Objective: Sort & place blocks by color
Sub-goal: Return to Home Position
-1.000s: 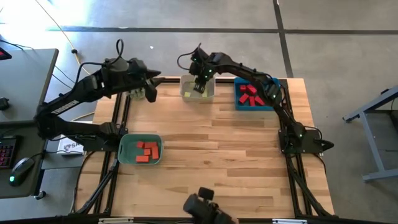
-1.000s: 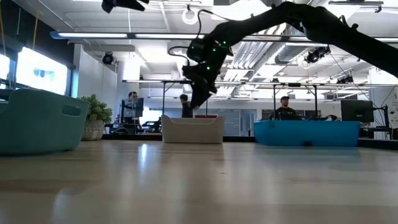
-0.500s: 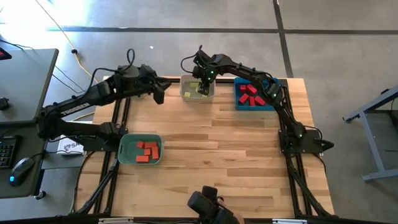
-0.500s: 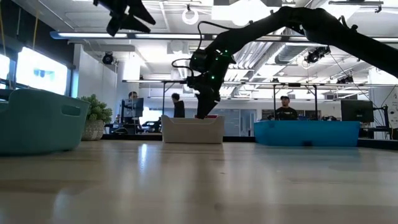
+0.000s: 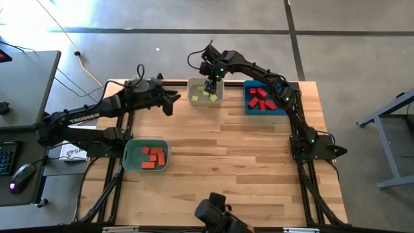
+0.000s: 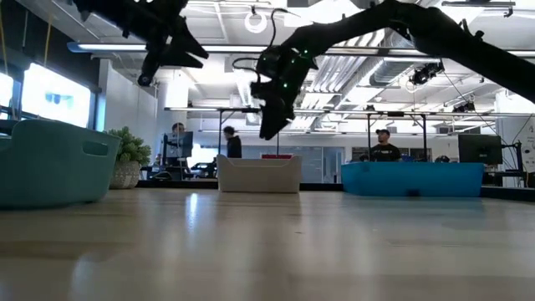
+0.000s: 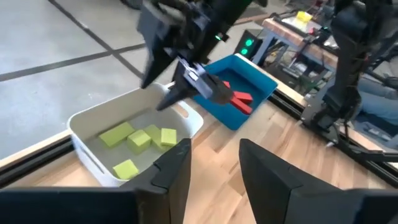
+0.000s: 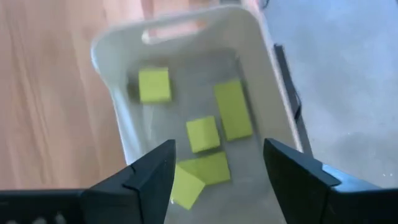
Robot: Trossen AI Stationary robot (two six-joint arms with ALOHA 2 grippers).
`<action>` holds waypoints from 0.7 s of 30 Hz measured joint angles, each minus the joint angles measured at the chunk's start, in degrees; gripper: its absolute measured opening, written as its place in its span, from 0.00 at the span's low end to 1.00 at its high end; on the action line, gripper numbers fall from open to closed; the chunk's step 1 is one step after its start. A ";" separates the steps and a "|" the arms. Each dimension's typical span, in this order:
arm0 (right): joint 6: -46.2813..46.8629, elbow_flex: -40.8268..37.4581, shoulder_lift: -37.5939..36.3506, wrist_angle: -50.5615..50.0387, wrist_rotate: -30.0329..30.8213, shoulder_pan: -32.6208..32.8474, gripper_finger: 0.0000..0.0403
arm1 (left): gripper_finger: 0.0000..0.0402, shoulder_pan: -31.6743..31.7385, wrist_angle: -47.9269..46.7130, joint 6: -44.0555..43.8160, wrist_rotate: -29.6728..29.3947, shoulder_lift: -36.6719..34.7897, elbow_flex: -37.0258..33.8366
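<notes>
The green bin (image 5: 128, 155) stands on the tabletop (image 5: 226, 162), nearer than the left claw (image 5: 173, 100) and slightly to its left. It holds the orange blocks (image 5: 153, 156).

The left claw hovers above the tabletop. Its fingers are spread and grip nothing. The gray bin (image 7: 87, 155) stands just ahead of this claw.

The right claw (image 8: 219, 144) hangs directly above the gray bin, clear of its rim in the low view. Its fingers are apart and empty. The green blocks (image 8: 202, 134) lie loose on the bin floor below this claw, apart from the fingers.

The blue bin (image 5: 264, 112) stands to the right of the right claw in the high view, just beside the gray bin. It holds the red blocks (image 5: 261, 98).
</notes>
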 joint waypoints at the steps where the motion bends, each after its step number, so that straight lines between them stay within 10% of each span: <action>1: 0.82 -0.88 -0.88 1.48 -0.11 -0.02 0.57 | 0.30 -0.50 1.00 0.01 -0.02 -0.62 -0.91; 21: 19.97 -0.77 -7.57 4.76 -9.77 2.91 0.58 | 0.28 -4.96 9.45 2.67 0.11 -26.59 -21.80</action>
